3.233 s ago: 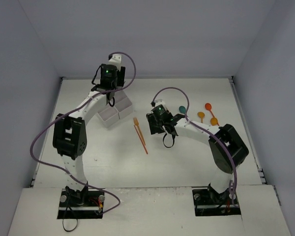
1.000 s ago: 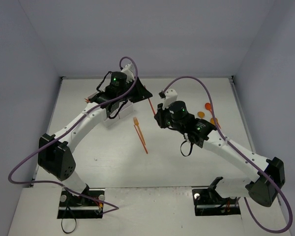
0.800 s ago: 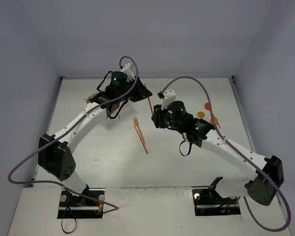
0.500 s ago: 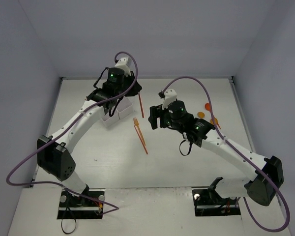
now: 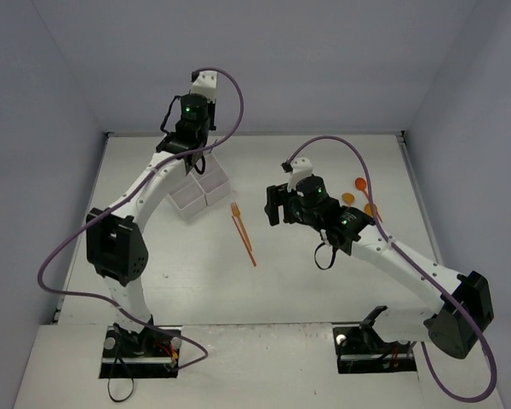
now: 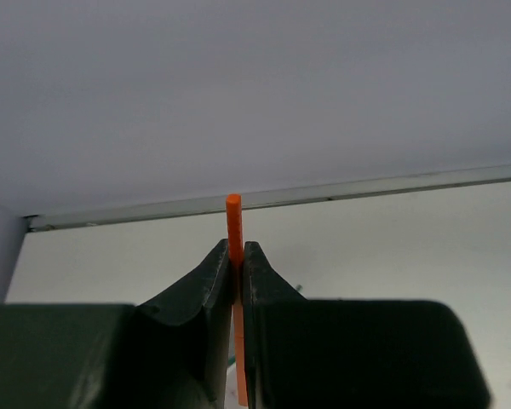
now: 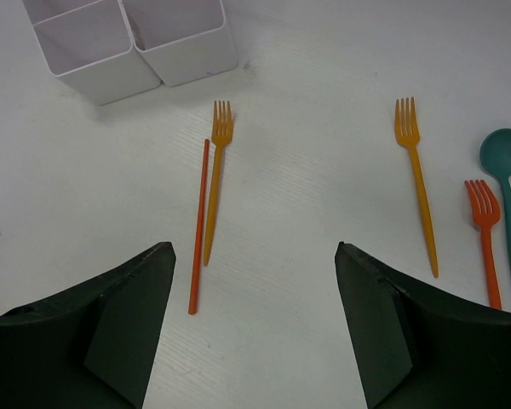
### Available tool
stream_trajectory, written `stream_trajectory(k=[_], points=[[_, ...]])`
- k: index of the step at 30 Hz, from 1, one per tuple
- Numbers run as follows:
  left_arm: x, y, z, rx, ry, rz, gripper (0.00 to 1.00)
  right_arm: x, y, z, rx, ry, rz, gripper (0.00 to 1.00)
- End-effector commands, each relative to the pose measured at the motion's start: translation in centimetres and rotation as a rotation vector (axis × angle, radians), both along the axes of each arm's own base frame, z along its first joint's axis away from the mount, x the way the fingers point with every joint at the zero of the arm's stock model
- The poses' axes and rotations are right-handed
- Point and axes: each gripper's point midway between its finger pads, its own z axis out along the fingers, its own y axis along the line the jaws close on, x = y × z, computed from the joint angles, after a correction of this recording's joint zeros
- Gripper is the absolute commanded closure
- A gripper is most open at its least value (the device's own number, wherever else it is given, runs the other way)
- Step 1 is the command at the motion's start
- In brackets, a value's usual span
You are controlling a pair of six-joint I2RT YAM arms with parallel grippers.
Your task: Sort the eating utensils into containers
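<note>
Starting with the left gripper (image 6: 235, 256): pinched shut on a thin orange handle (image 6: 234, 217), tip poking out just past the jaws. Can't tell fork, knife or spoon from the wrist view, too little of it showing. Held up in the air over the far-left part of the worktop (image 5: 204, 281), aimed at the back wall (image 6: 255, 85). Sitting either above or just behind the white containers (image 5: 198, 194), honestly can't tell which from the top view.

Moving on to the right gripper (image 7: 253, 249): jaws spread wide, nothing between them, hovering over the middle of the worktop and looking down at the loose stuff. Straight below, an orange fork (image 7: 215, 183) lying flat, tines toward the containers, with a thin red-orange stick (image 7: 198, 230) just beside it, roughly parallel. Could be a knife seen edge-on, can't say for sure. Both near the containers, apart from them.

Further toward the right edge, a second orange fork (image 7: 417, 192) well apart from that pair, tines pointing the same way. Then a red-orange fork (image 7: 485, 239) and a teal spoon (image 7: 504, 153) lying side by side just past it. From the top view, also a red-orange spoon (image 5: 360, 182) and an orange spoon (image 5: 347, 199) near the right arm's wrist, toward the far-right side of the worktop, both flat on the surface.
</note>
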Motion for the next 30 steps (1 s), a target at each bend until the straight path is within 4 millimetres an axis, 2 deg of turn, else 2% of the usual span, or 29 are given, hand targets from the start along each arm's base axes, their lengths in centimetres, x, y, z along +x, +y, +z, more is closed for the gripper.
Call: stream_trajectory(k=[1,6,9,15,18,20,22,26,29,30], points=[[2.9,2.7,4.1,0.061,-0.164,0.081,1.00,0.1,0.4,2.5,0.065,-0.049,0.010,0.26],[4.9,3.8,1.9,0.075,-0.145,0.114,0.98,-0.2,0.5,1.8,0.071,-0.019,0.017,0.26],[5.4,4.0,0.2,0.065,-0.119,0.121,0.95,-0.3,0.6,1.4,0.070,-0.008,0.024,0.26],[5.2,3.4,-2.5,0.026,-0.068,0.097,0.78,-0.5,1.6,1.0,0.075,0.021,0.065,0.26],[4.3,3.1,-1.5,-0.008,-0.079,0.077,0.69,-0.8,2.3,-0.3,0.056,0.073,0.090,0.26],[3.8,3.0,-1.1,-0.010,-0.080,0.066,0.59,-0.9,2.9,-0.8,0.046,0.092,0.105,0.28],[2.8,3.3,0.3,-0.017,-0.098,0.063,0.47,-1.3,3.5,-1.7,0.030,0.117,0.118,0.30],[-0.4,4.1,4.4,-0.084,-0.145,0.070,0.30,-2.4,4.6,-4.3,-0.013,0.209,0.146,0.33],[-2.7,4.2,5.0,-0.117,-0.103,0.048,0.23,-3.6,5.4,-7.4,-0.078,0.292,0.167,0.33],[-3.6,4.1,6.0,-0.130,-0.103,0.026,0.22,-3.8,5.6,-7.8,-0.087,0.308,0.168,0.33]])
